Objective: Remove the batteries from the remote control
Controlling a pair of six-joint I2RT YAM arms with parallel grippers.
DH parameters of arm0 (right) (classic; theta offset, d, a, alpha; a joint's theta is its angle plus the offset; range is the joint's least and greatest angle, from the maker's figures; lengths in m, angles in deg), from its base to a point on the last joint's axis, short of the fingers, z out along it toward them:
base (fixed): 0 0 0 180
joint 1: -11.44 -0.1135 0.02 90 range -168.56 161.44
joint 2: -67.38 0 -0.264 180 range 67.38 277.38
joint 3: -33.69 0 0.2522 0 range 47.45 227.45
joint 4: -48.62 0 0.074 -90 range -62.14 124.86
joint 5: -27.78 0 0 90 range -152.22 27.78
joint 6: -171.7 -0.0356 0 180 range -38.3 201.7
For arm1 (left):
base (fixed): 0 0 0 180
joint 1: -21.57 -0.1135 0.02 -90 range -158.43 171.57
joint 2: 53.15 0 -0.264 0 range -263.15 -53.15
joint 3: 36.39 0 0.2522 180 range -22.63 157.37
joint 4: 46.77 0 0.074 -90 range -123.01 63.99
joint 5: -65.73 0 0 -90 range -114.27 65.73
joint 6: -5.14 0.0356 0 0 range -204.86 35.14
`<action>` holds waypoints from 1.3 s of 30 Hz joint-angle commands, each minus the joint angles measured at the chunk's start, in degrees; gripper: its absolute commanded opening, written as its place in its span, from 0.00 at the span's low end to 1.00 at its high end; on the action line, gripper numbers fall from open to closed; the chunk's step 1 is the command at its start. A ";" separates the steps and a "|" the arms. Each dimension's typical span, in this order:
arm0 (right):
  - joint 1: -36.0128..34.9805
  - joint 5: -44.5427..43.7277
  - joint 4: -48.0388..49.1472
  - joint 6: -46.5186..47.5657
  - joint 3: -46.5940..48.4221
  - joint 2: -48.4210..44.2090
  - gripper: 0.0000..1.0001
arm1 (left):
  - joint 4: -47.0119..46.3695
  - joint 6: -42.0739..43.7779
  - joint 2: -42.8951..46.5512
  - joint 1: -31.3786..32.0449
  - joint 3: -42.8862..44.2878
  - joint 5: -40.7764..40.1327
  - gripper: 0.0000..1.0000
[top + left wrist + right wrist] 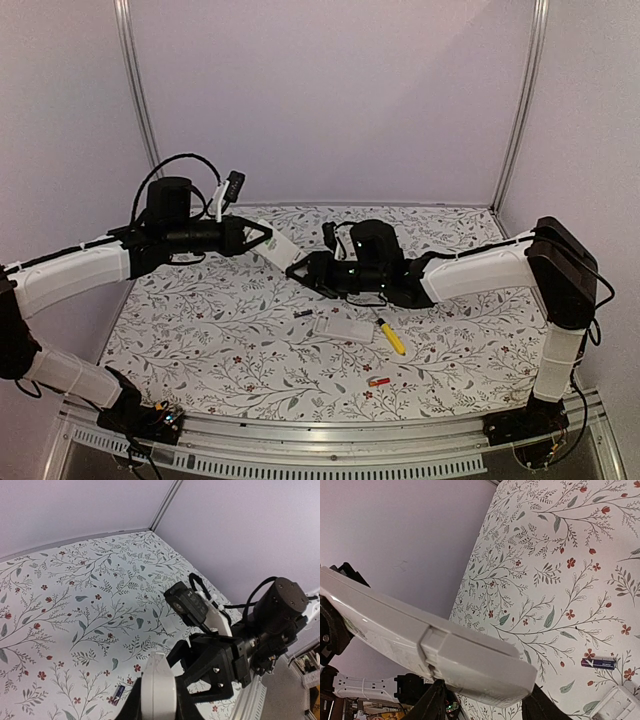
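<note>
A white remote control [280, 248] is in the air between both grippers. My left gripper [262, 238] is shut on its left end; in the left wrist view the remote [157, 680] stands edge-on between the dark fingers of that gripper [157, 702]. My right gripper [300, 268] is closing on the other end; the remote [445, 650] fills the right wrist view, with the gripper [485, 700] flanking its end. One dark battery [303, 314] lies on the table below, also seen from both wrists [118, 694] [598, 663]. A red-orange battery [379, 381] lies nearer the front. Other batteries are not visible.
A second white remote-like piece [343, 328] lies flat mid-table, its corner in the right wrist view [620, 705]. A yellow-handled screwdriver [392, 337] lies just right of it. The right arm's gripper body [225, 665] shows close in the left wrist view.
</note>
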 commanded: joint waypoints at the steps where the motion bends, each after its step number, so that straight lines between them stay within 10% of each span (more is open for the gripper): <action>1: 0.02 -1.74 0.50 -0.49 2.00 1.90 0.47 | -1.42 -0.76 -0.07 2.33 1.98 5.44 0.00; 17: 0.58 -2.47 0.53 -0.96 -2.16 0.49 0.32 | 0.79 0.88 3.78 1.95 1.83 -2.39 0.00; 39: 1.02 -3.00 2.64 0.50 -10.11 -5.96 0.44 | -0.64 -1.28 2.91 -0.25 1.18 0.03 0.00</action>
